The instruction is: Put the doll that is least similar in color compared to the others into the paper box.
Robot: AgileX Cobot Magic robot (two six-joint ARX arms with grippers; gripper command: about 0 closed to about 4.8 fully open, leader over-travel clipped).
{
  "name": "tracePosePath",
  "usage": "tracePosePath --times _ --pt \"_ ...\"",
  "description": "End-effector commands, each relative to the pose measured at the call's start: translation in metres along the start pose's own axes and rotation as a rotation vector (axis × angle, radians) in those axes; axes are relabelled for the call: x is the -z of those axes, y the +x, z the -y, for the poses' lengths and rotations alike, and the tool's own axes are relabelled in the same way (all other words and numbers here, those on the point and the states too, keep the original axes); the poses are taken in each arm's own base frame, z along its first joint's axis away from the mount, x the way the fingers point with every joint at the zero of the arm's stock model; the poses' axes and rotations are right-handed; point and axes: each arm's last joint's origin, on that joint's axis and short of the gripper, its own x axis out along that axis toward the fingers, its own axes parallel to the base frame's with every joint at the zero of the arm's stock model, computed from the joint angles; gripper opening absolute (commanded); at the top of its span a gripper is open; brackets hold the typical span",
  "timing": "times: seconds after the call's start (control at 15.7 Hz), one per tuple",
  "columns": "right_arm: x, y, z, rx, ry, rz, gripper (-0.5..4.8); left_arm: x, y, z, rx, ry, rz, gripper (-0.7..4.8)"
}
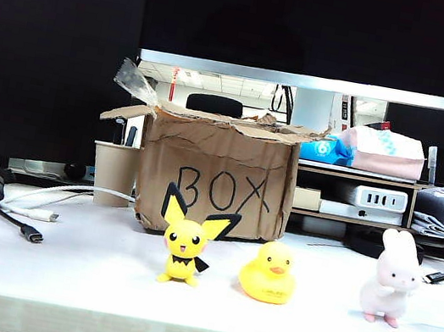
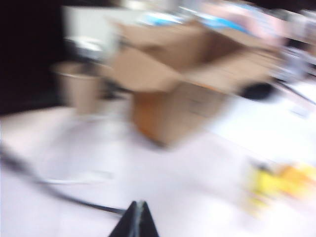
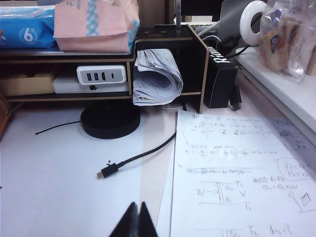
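Three dolls stand on the desk (image 1: 56, 274). The pink-white doll (image 1: 392, 278) is alone on the right, upright, well apart from the paper box (image 1: 215, 184). Right fingers (image 3: 138, 220) and left fingers (image 2: 137, 219) are both pinched closed, holding nothing; the right arm looks nearer.

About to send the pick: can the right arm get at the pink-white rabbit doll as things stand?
Probably yes. The doll stands alone on the right of the table, apart from the duck. The right gripper, jaws shut, faces the shelf, so it must turn and open.

doll (image 1: 391, 280) right of duck (image 1: 269, 274) | mouse figure (image 1: 184, 247) left | paper box (image 1: 215, 178) behind
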Motion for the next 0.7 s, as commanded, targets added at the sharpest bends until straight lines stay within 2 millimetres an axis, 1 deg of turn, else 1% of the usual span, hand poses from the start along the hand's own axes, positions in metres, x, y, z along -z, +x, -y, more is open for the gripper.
tracePosePath --times 0.06,0.26,0.38,0.45,0.57,0.7 --pt "-0.004 0.0 0.0 -0.003 0.009 0.052 -0.05 0.007 -0.001 0.019 0.198 0.013 -0.079 -0.06" --pt "-0.007 0.0 0.0 -0.005 0.013 0.076 -0.05 0.013 -0.004 0.029 0.314 0.028 -0.133 -0.05" --pt "-0.008 0.0 0.0 -0.011 0.051 0.086 -0.05 0.013 -0.005 0.032 0.336 0.031 -0.138 -0.06" --pt "-0.008 0.0 -0.001 -0.046 0.129 0.083 -0.05 0.013 -0.005 0.031 0.336 0.031 -0.138 -0.05" --pt "-0.007 -0.001 -0.006 -0.21 0.37 0.043 -0.05 0.013 -0.005 0.031 0.334 0.031 -0.138 -0.05" --pt "-0.005 -0.001 -0.008 -0.291 0.395 -0.006 -0.06 0.013 -0.005 0.031 0.334 0.031 -0.139 -0.06"
